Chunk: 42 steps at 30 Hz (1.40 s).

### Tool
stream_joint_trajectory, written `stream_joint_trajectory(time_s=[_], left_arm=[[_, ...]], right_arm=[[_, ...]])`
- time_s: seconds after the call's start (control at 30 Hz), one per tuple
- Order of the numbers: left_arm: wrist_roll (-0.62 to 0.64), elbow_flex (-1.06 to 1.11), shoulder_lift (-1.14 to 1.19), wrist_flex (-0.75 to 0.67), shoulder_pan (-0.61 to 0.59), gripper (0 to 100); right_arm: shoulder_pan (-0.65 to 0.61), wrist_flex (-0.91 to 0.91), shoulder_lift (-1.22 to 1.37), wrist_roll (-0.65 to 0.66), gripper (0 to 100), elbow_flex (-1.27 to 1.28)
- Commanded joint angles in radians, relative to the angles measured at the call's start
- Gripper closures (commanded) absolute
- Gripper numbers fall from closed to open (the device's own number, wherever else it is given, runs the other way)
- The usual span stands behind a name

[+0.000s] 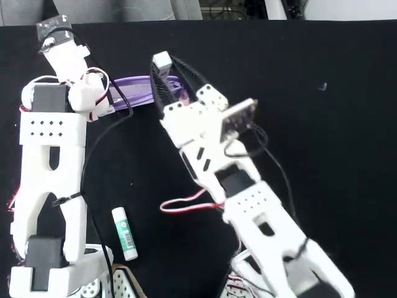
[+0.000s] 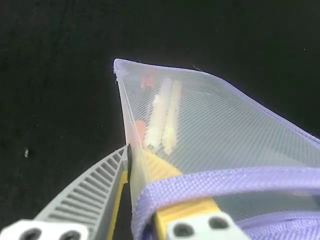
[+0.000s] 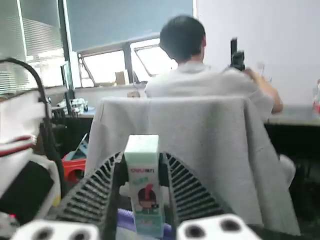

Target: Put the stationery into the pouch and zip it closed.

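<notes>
Pinched by the left gripper (image 2: 131, 160), the floppy mesh pouch (image 1: 133, 90) is held at upper left of the high view. A light, rigid box (image 3: 143, 195) is clamped in the right gripper (image 3: 142, 160); the glue stick (image 1: 124, 233), probably slick, is judged best gripped mid-barrel.

pouch (image 1: 133, 90) sits toward the far left corner of the surface (image 1: 322, 155), its left end clamped in the left hand (image 2: 137, 160). two pens (image 2: 162, 117) lie side by side inside the pouch. right hand (image 1: 169, 77) is over the pouch's right end, with a stationery piece (image 3: 142, 185) upright between its fingers. glue stick (image 1: 124, 233) lies near the front edge, between the two arm bases.
</notes>
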Motion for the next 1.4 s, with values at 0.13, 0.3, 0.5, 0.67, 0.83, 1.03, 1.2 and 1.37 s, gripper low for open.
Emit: stream_joint_trajectory(time_s=[0.13, 0.3, 0.5, 0.67, 0.83, 1.03, 1.2, 1.37], left_arm=[[-0.009, -0.038, -0.023, -0.003, 0.012, 97], [-0.009, -0.041, -0.023, -0.003, 0.010, 97], [-0.011, -0.038, -0.023, -0.005, 0.010, 97], [-0.011, -0.036, -0.023, -0.005, 0.008, 97], [-0.011, -0.036, -0.023, -0.005, 0.008, 97], [-0.009, -0.036, -0.023, -0.003, 0.008, 97], [-0.005, -0.028, -0.023, -0.005, 0.008, 97], [-0.005, -0.012, 0.000, -0.028, -0.013, 97]], right_arm=[[0.017, -0.064, 0.173, -0.057, 98.7, -0.087], [0.005, -0.063, 0.248, -0.055, 98.7, -0.088], [-0.058, -0.064, 0.176, -0.035, 98.7, -0.094], [-0.058, -0.058, 0.033, -0.035, 98.7, -0.085], [-0.087, -0.055, -0.071, -0.037, 98.7, -0.033], [-0.107, -0.055, -0.073, -0.035, 98.7, -0.024], [-0.107, -0.061, 0.033, -0.037, 98.7, -0.028], [-0.107, -0.064, 0.085, -0.037, 98.8, -0.041]])
